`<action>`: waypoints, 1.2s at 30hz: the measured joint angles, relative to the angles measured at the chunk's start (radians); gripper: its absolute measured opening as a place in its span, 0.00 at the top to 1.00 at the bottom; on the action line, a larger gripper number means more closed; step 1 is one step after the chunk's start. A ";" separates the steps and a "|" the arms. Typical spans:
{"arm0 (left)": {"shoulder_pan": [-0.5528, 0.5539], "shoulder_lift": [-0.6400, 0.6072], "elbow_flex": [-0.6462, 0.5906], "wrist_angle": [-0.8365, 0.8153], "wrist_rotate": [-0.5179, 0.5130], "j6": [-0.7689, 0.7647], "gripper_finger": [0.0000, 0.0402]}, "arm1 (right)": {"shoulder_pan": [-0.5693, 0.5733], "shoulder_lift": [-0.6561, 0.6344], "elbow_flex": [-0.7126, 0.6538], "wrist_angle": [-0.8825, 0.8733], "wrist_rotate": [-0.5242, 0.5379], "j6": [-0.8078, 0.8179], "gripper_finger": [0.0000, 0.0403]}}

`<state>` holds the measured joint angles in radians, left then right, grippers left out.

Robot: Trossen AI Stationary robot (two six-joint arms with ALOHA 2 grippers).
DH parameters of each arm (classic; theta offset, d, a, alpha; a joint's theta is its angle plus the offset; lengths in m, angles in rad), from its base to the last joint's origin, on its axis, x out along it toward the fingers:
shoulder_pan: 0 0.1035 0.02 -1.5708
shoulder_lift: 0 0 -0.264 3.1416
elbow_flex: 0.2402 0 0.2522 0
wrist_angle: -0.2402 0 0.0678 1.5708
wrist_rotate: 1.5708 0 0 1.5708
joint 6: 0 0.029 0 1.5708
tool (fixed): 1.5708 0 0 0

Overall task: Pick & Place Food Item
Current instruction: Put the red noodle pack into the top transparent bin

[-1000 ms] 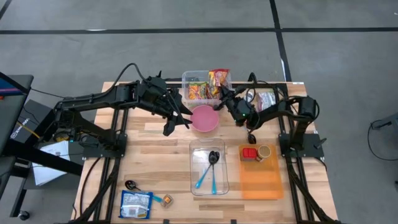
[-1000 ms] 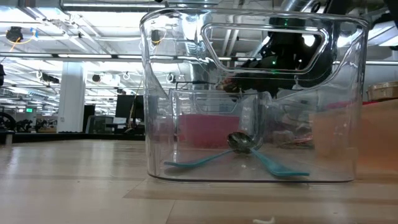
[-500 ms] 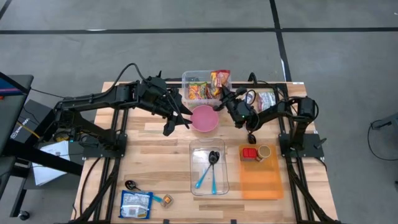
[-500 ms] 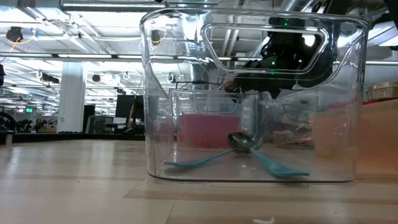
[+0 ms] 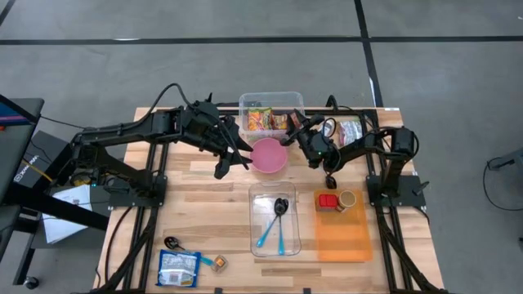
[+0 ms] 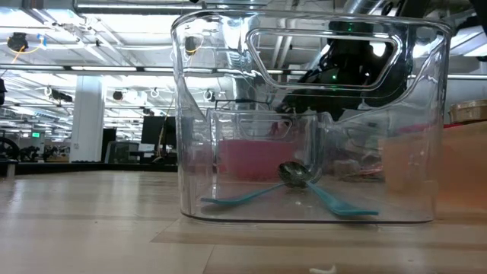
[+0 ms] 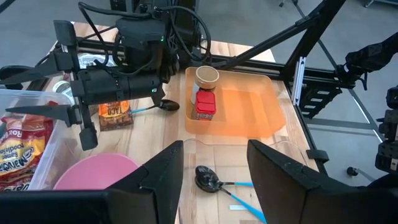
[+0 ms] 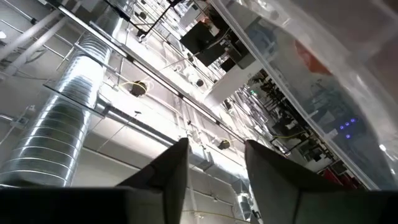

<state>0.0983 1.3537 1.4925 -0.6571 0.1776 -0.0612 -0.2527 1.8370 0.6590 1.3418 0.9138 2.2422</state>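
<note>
**Right gripper open beside the snack bin, nothing in its jaws**

The right gripper (image 5: pixel 292 131) is hovering at the back of the worktop (image 5: pixel 208 204), just beside the clear snack bin (image 5: pixel 270 100) and the pink bowl (image 5: pixel 269 155). Its jaws are standing apart and gripping nothing; its wrist camera is pointing up at the ceiling past the bin's clear wall. In the left wrist view the same gripper (image 7: pixel 79 115) is showing with fingers (image 7: pixel 38 111) spread over the bin's edge.

The food items, colourful snack packets (image 5: pixel 263 120), are lying inside the bin, with one red and yellow packet (image 7: pixel 22 149) resting against its wall. Another snack pack (image 7: pixel 116 111) is lying on the worktop behind the right arm.

The left gripper (image 5: pixel 230 159) is waiting just left of the pink bowl, its jaws part open and holding nothing.

Nearer the front, a clear container (image 5: pixel 275 219) is holding two black spoons with blue handles (image 5: pixel 272 235). To its right an orange tray (image 5: pixel 343 237) is carrying a red can (image 5: pixel 328 201) and a brown cup (image 5: pixel 347 199). A blue packet (image 5: pixel 179 268) is lying at the front left corner.
</note>
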 joint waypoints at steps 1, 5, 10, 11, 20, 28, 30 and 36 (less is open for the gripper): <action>0.000 0.000 0.000 0.000 0.000 0.000 0.57 | 0.000 0.000 0.000 0.000 0.000 -0.001 0.58; 0.000 0.000 0.000 0.000 0.000 0.000 0.57 | -0.003 0.000 0.000 0.004 -0.018 -0.025 0.51; 0.000 0.000 0.000 0.000 0.000 0.000 0.57 | -0.006 0.000 0.000 0.144 -0.019 -0.143 0.46; 0.000 0.000 0.000 0.000 0.000 0.000 0.57 | -0.010 0.000 -0.001 0.198 -0.019 -0.203 0.46; 0.000 0.000 0.000 0.003 -0.012 0.000 0.57 | -0.109 -0.191 -0.021 0.201 -0.342 -0.703 0.47; 0.000 0.000 0.000 0.014 -0.020 0.022 0.57 | -0.234 -0.501 0.004 -0.328 -0.791 -1.067 0.53; 0.000 0.000 0.000 0.015 -0.020 0.028 0.57 | -0.253 -0.579 0.047 -0.576 -0.878 -1.194 0.55; 0.000 0.000 0.000 0.014 -0.021 0.048 0.57 | -0.300 -0.661 0.348 -1.434 -0.994 -1.641 0.60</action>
<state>0.0982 1.3540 1.4921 -0.6429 0.1570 -0.0129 -0.5526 1.1762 1.0072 -0.0923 -0.0798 0.6017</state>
